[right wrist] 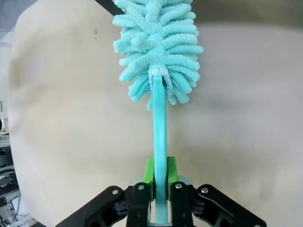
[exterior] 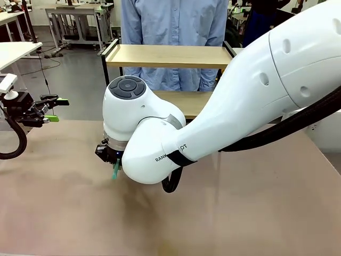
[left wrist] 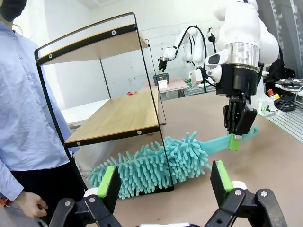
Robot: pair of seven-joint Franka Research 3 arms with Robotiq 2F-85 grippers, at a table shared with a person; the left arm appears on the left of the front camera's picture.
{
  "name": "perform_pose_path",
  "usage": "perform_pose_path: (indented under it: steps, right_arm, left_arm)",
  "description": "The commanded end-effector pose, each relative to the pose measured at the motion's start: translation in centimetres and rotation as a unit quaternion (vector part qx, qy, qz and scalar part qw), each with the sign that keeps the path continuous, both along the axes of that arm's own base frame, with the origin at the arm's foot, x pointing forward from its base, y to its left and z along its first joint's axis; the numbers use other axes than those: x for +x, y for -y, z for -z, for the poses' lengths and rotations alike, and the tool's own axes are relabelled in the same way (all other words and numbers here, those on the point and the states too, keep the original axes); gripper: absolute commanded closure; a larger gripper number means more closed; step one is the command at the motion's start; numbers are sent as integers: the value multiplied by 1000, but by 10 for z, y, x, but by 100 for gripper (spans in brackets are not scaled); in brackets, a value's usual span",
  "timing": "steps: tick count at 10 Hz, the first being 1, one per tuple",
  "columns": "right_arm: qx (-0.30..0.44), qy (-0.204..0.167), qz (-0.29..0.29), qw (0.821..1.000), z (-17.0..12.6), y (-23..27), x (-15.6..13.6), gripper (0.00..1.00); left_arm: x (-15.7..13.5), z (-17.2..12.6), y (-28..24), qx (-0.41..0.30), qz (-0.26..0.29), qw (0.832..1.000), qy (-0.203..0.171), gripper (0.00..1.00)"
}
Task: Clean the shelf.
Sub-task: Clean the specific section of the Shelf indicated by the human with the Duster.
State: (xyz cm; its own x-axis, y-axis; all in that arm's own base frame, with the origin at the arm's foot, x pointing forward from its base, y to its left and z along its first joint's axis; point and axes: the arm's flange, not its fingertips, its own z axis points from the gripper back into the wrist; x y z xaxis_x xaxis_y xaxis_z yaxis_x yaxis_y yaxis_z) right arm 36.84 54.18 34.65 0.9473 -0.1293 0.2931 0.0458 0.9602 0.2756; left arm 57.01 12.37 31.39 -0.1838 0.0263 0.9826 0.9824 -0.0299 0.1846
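Shelf point(exterior: 165, 56) sits at the far edge of the table point(exterior: 240, 213), two wooden boards in a black frame. Near to far:

- Left tool point(exterior: 57, 109) hovers off the left side, clear of everything, jaws wide, green pads well apart, nothing between them. Its wrist view looks between the pads at the shelf end-on.
- Right arm reaches in from the right across the middle, with its wrist low over the table. Right tool point(exterior: 113, 162) points down, jaws narrow, clamped on the flat teal handle of the duster point(left wrist: 156, 165). In the right wrist view the handle runs straight up from between the pads to the fluffy head.
- Duster head lies on the table at the foot of the shelf, below the lower board. In the left wrist view a thin black frame leg crosses in front of it. I can't tell whether the fibres touch the frame. The handle slants up from the head to the right tool.
- Both boards look bare.
- A person point(exterior: 173, 21) in a light blue shirt stands just behind the shelf, with one hand point(left wrist: 28, 203) low at the side.
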Motion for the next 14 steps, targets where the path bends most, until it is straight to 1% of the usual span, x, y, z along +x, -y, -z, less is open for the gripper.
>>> perform_pose_path:
  steps: [1, 3, 5, 6, 8, 9, 11, 14]
  right_arm:
    - [0, -16, 17, 1000, -1, 13, 13, 87]
    - [1, -27, 46, 999, -7, 51, 37, 87]
    - [-5, -50, 59, 997, -8, 81, 55, 87]
    - [-9, -67, 63, 996, -4, 98, 63, 87]
    - [-21, -85, 67, 994, 5, 128, 76, 87]
    - [-29, -87, 69, 993, 6, 142, 79, 87]
    - [-48, -91, 71, 992, -2, 175, 82, 87]
    - [-93, -119, 70, 986, -3, 218, 93, 87]
  left_arm:
    - [-1, -4, 1, 0, 2, 1000, 2, 0]
    - [-1, -4, 1, 0, 2, 1000, 2, 0]
    - [-1, -4, 1, 0, 2, 1000, 2, 0]
    - [-1, -4, 1, 0, 2, 1000, 2, 0]
    - [-1, -4, 1, 0, 2, 1000, 2, 0]
    - [-1, -4, 1, 0, 2, 1000, 2, 0]
    - [-1, -4, 1, 0, 2, 1000, 2, 0]
    - [-1, -4, 1, 0, 2, 1000, 2, 0]
